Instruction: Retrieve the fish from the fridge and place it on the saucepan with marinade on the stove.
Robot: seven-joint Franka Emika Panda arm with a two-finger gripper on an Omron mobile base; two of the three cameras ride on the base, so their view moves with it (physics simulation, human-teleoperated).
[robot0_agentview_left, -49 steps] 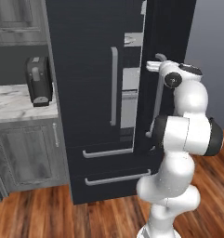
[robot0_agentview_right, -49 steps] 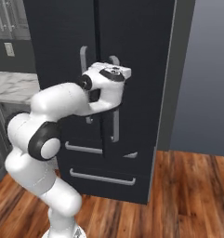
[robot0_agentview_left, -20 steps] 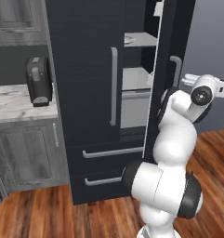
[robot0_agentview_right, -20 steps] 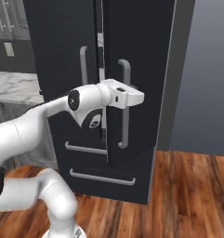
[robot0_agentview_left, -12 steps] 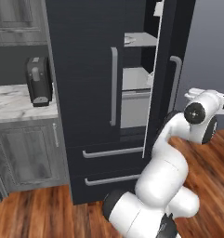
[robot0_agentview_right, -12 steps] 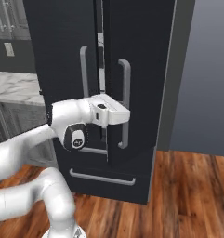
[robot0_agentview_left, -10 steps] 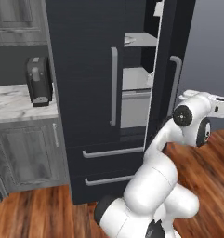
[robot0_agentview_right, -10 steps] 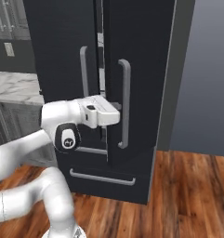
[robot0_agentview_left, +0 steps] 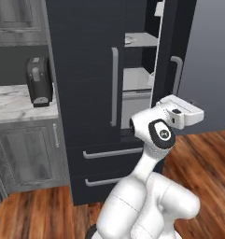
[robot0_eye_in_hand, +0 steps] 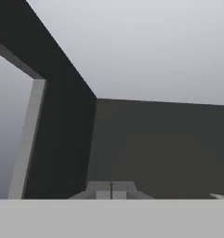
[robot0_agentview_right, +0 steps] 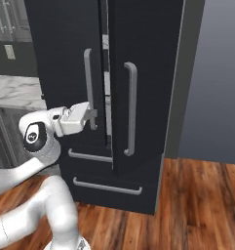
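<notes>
My end effector (robot0_agentview_right: pixel 93 117) out in front of fridge (robot0_agentview_left: pixel 86 70), fingers together, gripping nothing I can make out. Right door ajar, grey shelves (robot0_agentview_left: pixel 138 40) showing through gap in left base view. Fish somewhere inside, hidden from here. Judging ahead: fish small, light, likely slick and soft-ish; pinch across narrow middle, gentle squeeze. Door stiff, heavy; long bar handle (robot0_agentview_right: pixel 132 110) best purchase for widening gap first.
</notes>
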